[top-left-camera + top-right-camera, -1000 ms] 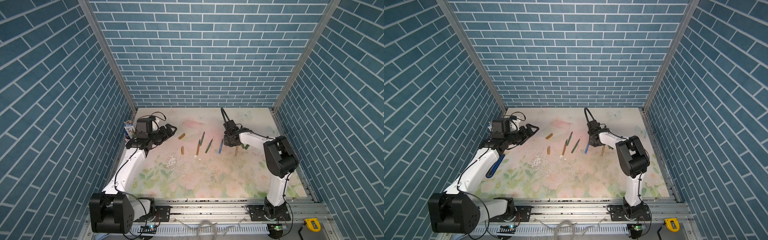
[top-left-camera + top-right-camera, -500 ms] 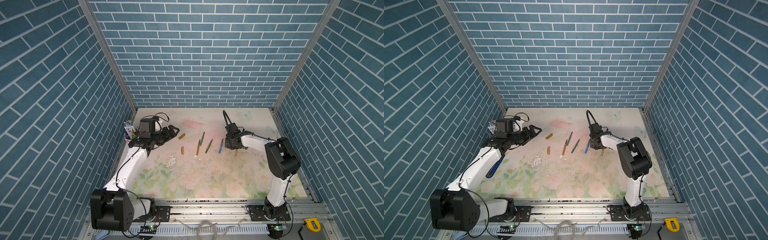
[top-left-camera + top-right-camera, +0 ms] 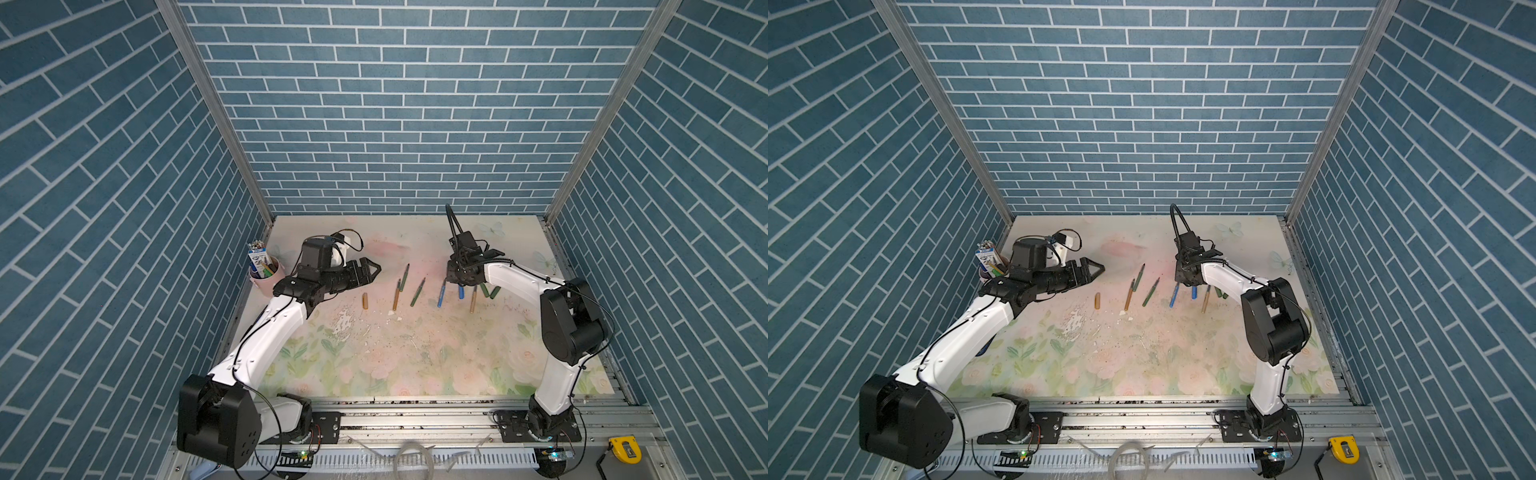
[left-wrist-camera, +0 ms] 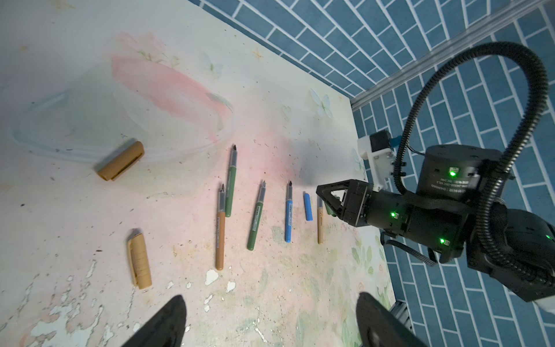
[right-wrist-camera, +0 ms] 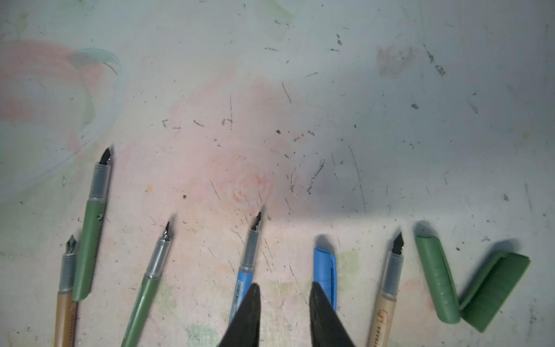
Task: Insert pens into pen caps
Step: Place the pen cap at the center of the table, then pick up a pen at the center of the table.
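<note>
Floral tabletop (image 3: 415, 374), blue-brick walls. Pens (image 4: 255, 216): five, uncapped, laid side by side with nibs toward the back wall, probably for easy pairing. Blue cap (image 5: 324, 270): lying between blue pen (image 5: 244, 270) and a brown pen (image 5: 390, 276). Green caps (image 5: 435, 276): two, meeting at one end, beyond the brown pen. Brown caps (image 4: 121, 160): two, apart, near the left arm. Right gripper (image 5: 283, 303): pointed down, low over the gap between blue pen and blue cap, tips slightly parted, empty. Left gripper (image 4: 270, 324): reaching out level above the table, spread wide, empty.
</note>
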Robot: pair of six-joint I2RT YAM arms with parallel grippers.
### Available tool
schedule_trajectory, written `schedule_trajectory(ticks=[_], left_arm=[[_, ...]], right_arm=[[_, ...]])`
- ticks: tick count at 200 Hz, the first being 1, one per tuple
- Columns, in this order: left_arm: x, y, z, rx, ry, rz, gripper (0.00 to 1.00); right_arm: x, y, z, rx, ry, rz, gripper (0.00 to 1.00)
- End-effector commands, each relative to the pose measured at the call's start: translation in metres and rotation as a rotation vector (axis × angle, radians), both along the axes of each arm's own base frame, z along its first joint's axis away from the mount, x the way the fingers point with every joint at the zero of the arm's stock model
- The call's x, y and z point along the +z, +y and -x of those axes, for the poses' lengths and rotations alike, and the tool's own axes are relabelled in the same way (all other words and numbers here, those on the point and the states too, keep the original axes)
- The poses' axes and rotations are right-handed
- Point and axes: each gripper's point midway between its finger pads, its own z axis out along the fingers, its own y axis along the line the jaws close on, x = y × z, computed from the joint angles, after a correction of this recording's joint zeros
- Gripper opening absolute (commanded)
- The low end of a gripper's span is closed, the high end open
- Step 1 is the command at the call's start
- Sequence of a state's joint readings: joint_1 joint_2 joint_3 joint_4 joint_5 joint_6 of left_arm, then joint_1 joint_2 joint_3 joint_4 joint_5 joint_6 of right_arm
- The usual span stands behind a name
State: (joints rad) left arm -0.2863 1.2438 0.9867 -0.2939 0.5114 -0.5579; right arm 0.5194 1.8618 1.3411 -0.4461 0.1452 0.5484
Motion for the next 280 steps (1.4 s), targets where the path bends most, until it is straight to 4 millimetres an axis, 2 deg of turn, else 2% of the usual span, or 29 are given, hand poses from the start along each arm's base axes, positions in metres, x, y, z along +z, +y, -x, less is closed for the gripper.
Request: schedule_trajectory(ticks=[1,32,48,70,91,134,189,227,280], left_arm=[[0.019,-0.013,0.001,-0.012,-0.099,-0.029,0.89],[0.042,-0.046,0.001,-0.026,-0.181,-0.089,0.88],[0.048,-0.062,-0.005,-0.047,-0.19,-0.079,0.83],[0.037,-0.074,-0.011,-0.082,-0.169,-0.064,0.79],[0.027,-0.086,-0.006,-0.126,-0.131,0.009,0.8],[0.008,-0.093,0.006,-0.204,-0.044,0.007,0.8],[0.013,-0.09,0.01,-0.204,-0.043,0.003,0.8],[0.014,-0.094,0.011,-0.214,-0.036,0.026,0.8],[0.018,-0.092,0.012,-0.21,-0.048,0.028,0.81]], right_arm=[[-0.008,0.004,0.005,-0.029,0.056,-0.011,0.3],[-0.014,0.016,0.004,-0.021,0.098,-0.042,0.31],[-0.016,0.02,0.003,-0.02,0.103,-0.037,0.31],[-0.02,0.019,0.002,-0.021,0.107,-0.013,0.31],[-0.024,0.018,0.004,-0.02,0.118,0.019,0.3],[-0.037,0.024,0.006,-0.028,0.172,0.002,0.31],[-0.053,0.029,0.014,-0.04,0.239,-0.012,0.27],[-0.054,0.035,0.012,-0.034,0.245,-0.021,0.25],[-0.058,0.03,0.014,-0.046,0.252,0.005,0.22]])
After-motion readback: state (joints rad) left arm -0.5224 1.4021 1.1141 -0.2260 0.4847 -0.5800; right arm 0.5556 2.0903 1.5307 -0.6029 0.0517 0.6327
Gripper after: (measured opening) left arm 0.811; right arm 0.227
